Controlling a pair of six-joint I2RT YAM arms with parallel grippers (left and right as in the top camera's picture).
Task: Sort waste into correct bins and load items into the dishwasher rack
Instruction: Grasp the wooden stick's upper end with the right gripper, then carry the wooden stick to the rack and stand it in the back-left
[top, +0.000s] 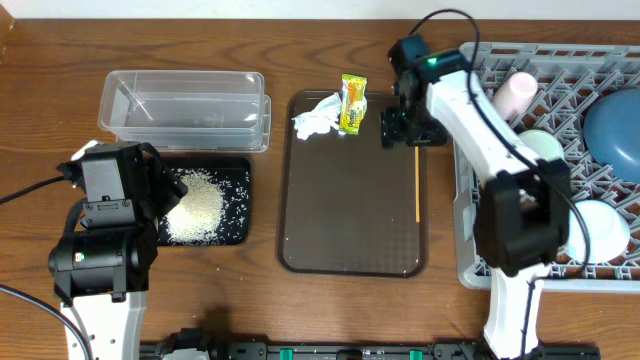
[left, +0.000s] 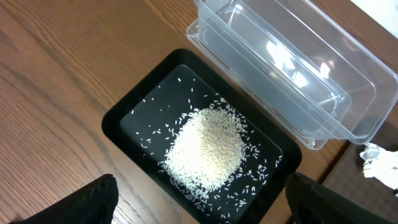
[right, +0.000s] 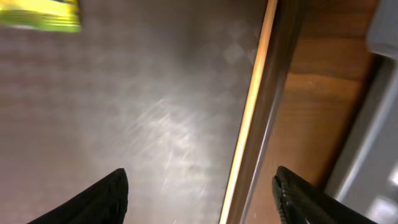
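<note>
Wooden table (top: 200, 320) seen from above. At far left, a clear container (top: 185, 105). Just beside it on the near side, a shallow black tray (top: 240, 172) with a heap of rice (top: 195, 210) in the middle and stray grains around it. Left gripper (left: 200, 182) hovering above the rice, fingers spread wide, grasping nothing.

In the centre, a brown serving tray (top: 350, 220). At its far edge, a crumpled tissue (top: 317, 118) next to a yellow-green wrapper (top: 352, 104). Along its right rim, a thin orange stick (top: 416, 185).

Right gripper (right: 200, 174) low over the stick's far end (fingers parted, astride it, not touching).

At right, a grey rack (top: 600, 58) holding a pink cup (top: 517, 92), a dark-blue plate (top: 615, 125) and two pale bowls (top: 540, 145) (top: 600, 225).
</note>
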